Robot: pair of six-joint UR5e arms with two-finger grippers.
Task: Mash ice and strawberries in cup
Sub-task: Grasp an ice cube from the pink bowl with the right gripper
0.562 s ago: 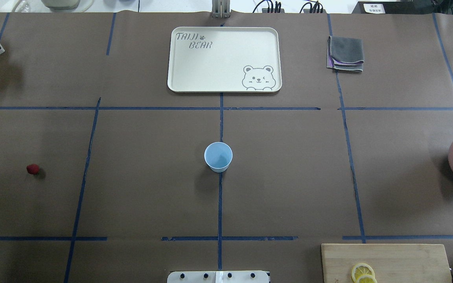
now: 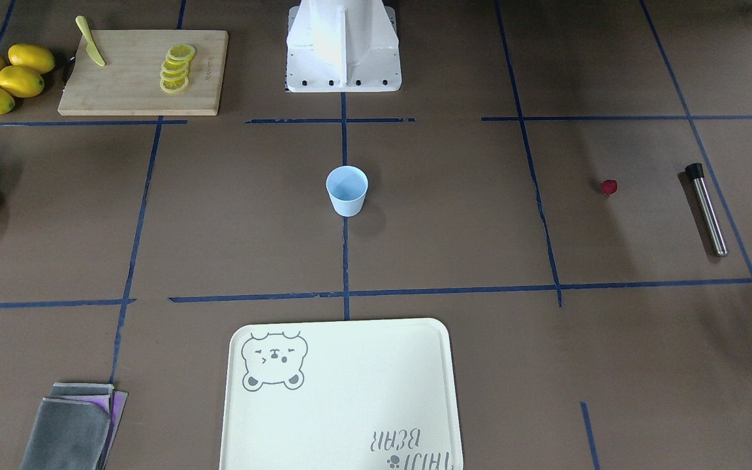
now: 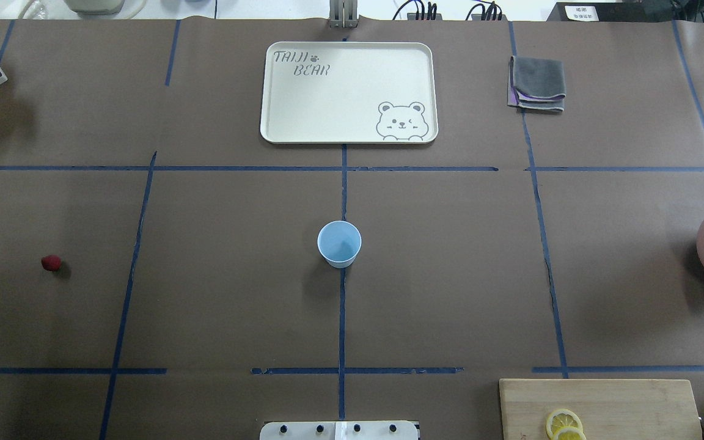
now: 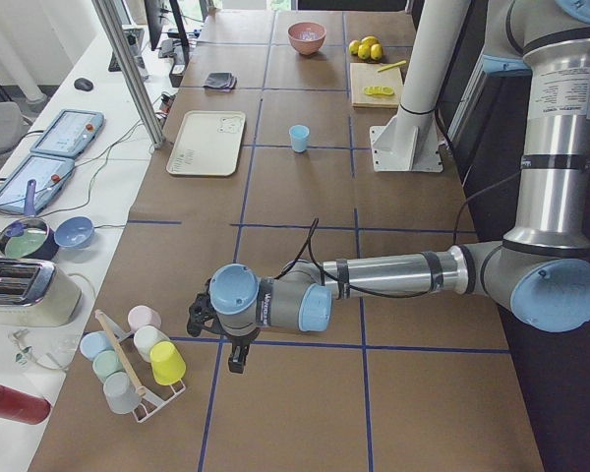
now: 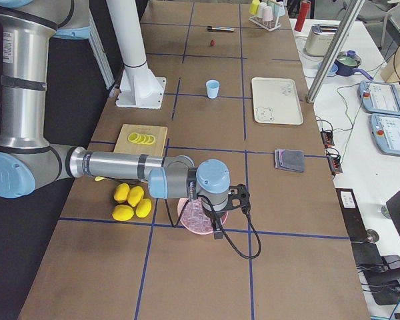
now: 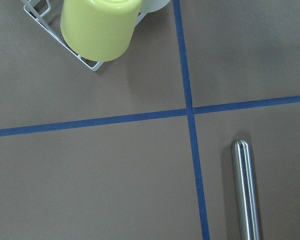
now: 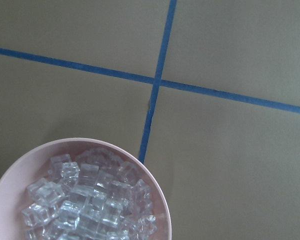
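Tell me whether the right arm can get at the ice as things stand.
Probably yes: the right gripper hangs over the pink bowl, the ice lies uncovered in it, and nothing shows in between.

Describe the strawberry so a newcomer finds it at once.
Start at the blue cup at the centre and look toward the robot's left side. Short of the steel rod lies the strawberry, alone: the only small red thing there.
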